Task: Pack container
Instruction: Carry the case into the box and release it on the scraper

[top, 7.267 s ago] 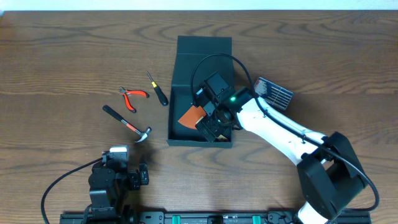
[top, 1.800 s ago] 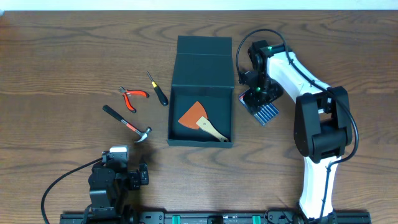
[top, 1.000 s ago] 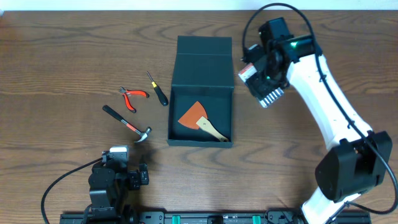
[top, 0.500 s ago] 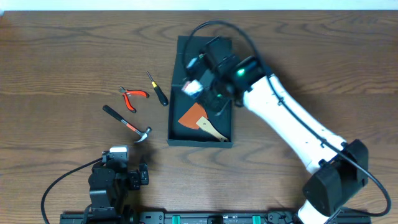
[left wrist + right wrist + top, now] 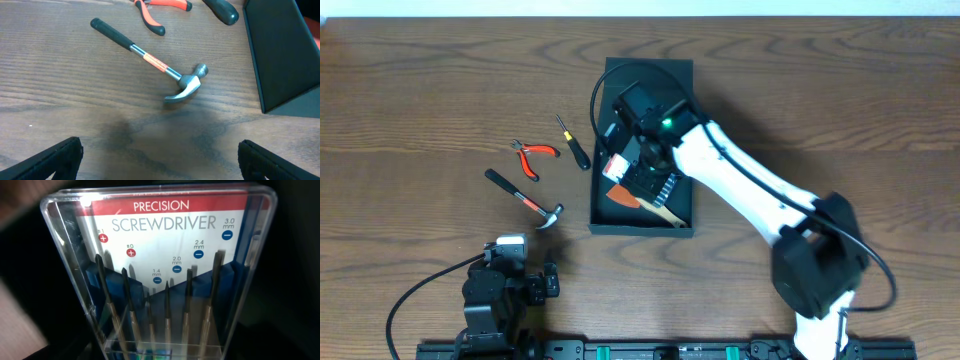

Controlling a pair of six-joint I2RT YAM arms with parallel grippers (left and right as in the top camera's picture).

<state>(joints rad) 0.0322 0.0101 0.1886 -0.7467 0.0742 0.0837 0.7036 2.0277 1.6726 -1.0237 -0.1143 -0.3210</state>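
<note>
Only the right wrist view reads the label of the clear plastic precision-screwdriver case (image 5: 160,270) (six slim drivers) clasped by the right gripper (image 5: 636,174) inside the mid-table matte dark teal-black cardboard box (image 5: 597,200), above an orange wooden-handled scraper (image 5: 623,198); the left gripper (image 5: 160,165) gapes wide.

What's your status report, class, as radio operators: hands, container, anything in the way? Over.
Left hand open, hammer ahead. Right hand shut on precision screwdriver set, over open container. Orange scraper lies inside; no other obstruction seen.
</note>
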